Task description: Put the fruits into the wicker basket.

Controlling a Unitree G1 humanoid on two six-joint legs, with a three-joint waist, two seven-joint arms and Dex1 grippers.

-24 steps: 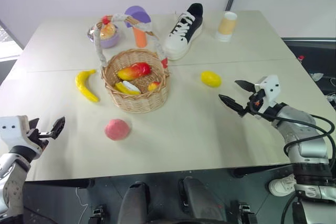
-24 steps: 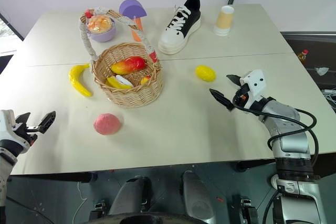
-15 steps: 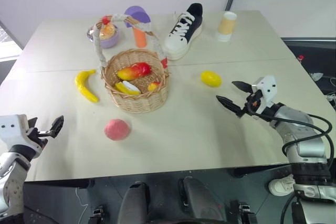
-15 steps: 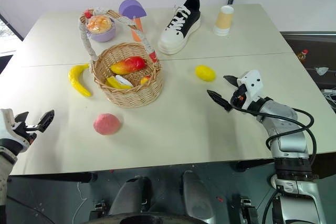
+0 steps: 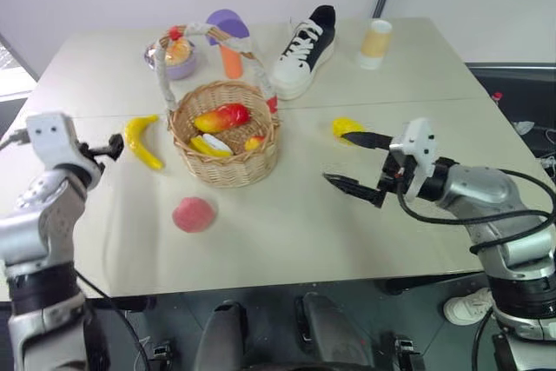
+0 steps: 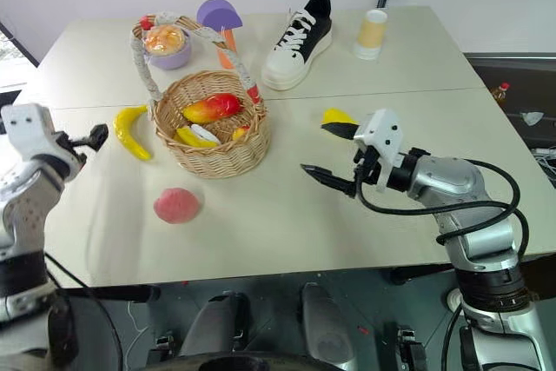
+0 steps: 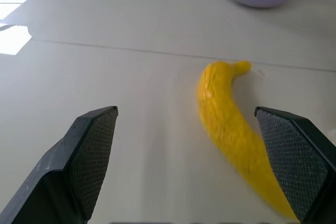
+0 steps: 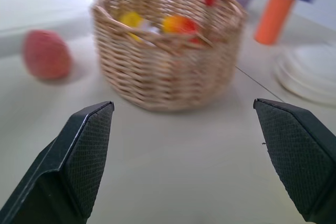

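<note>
Left eye view: nearest lies the pink peach [image 5: 193, 214] on the table [image 5: 287, 223], in front of the basket and apart from it. To its right the right gripper [image 5: 354, 162] hangs over the table with its two black fingers spread wide and nothing between them, pointing toward the basket; its upper finger crosses in front of the lemon [image 5: 343, 126], which lies just behind it on the table. At the left, the left gripper [image 5: 111, 147] is also spread and empty, aimed at the banana [image 5: 142, 140]; in the left wrist view the banana [image 7: 231, 129] lies between the open fingers, untouched. The banana rests just left of the wicker basket [image 5: 226, 167], near its wall. Inside the basket sits the red-yellow mango [image 5: 221, 117] with a few smaller yellow pieces. Farther back stand a purple bowl [image 5: 176, 64], a purple-capped mushroom shape [image 5: 228, 39], a black-and-white shoe [image 5: 306, 49] and a paper cup [image 5: 376, 43].
</note>
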